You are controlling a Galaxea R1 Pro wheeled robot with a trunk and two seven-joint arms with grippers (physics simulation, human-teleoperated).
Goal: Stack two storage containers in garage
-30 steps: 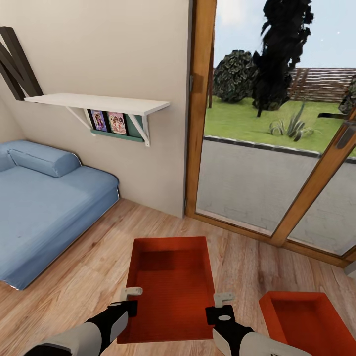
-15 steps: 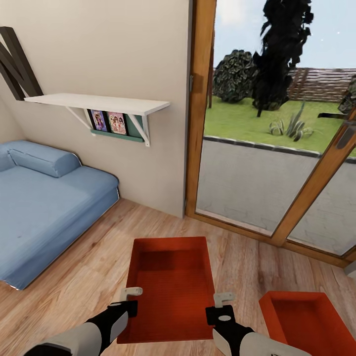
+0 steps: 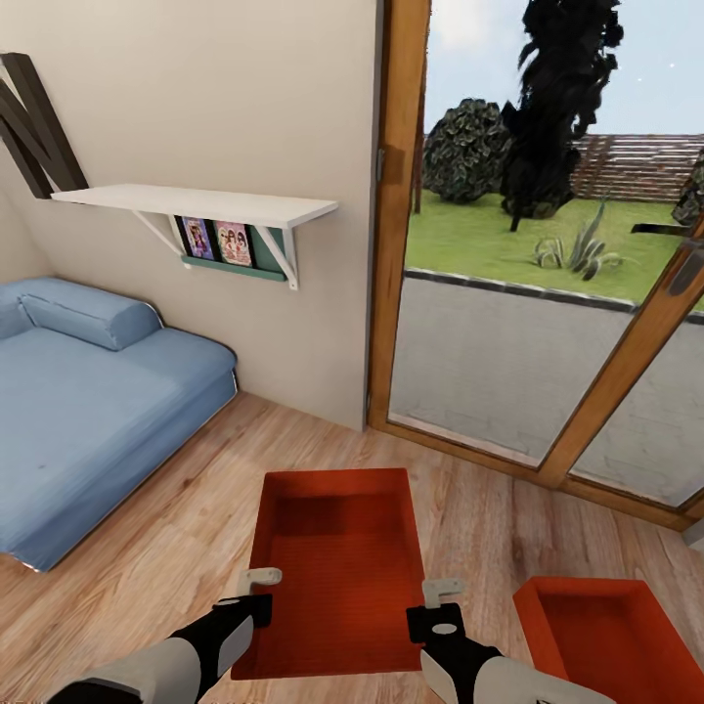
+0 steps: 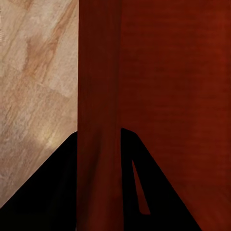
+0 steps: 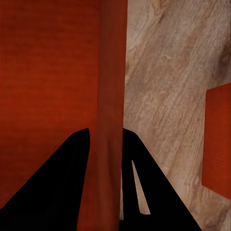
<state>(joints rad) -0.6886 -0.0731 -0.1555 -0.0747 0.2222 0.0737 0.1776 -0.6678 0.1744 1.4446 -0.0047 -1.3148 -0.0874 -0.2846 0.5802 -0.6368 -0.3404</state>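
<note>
Living room setting: light wood-plank floor [image 3: 166,528], beige wall, robot facing wood-framed glass doors [image 3: 548,293].

Left gripper [image 3: 256,585]: set on the left long wall of the nearer storage container [image 3: 337,572], toward the robot's end of it. In the left wrist view the left gripper [image 4: 98,159] has one dark finger on each side of the orange-red wall of that container [image 4: 163,96], the wall running up between them; clamped on the wall.

Right gripper [image 3: 440,596]: same arrangement on the opposite long wall. In the right wrist view the right gripper [image 5: 106,159] straddles the wall of the container [image 5: 48,86], fingers against both faces; clamped on it. Ribbed bottom is on the inner side of each gripper, plank floor [image 5: 168,96] on the outer side.

Held container lies between the two grippers, long axis pointing away from the robot toward the doors. Whether it is lifted clear of the planks cannot be told.

Second storage container [image 3: 606,636]: on the planks outboard of the right gripper, apart from the held one, open top up, partly cut off by the picture edge. Its corner [image 5: 216,139] shows in the right wrist view.

Further out, beyond the left gripper: blue sofa [image 3: 88,420] against the wall, white wall shelf [image 3: 196,203] above it. Through the glass: lawn, shrubs, fence.
</note>
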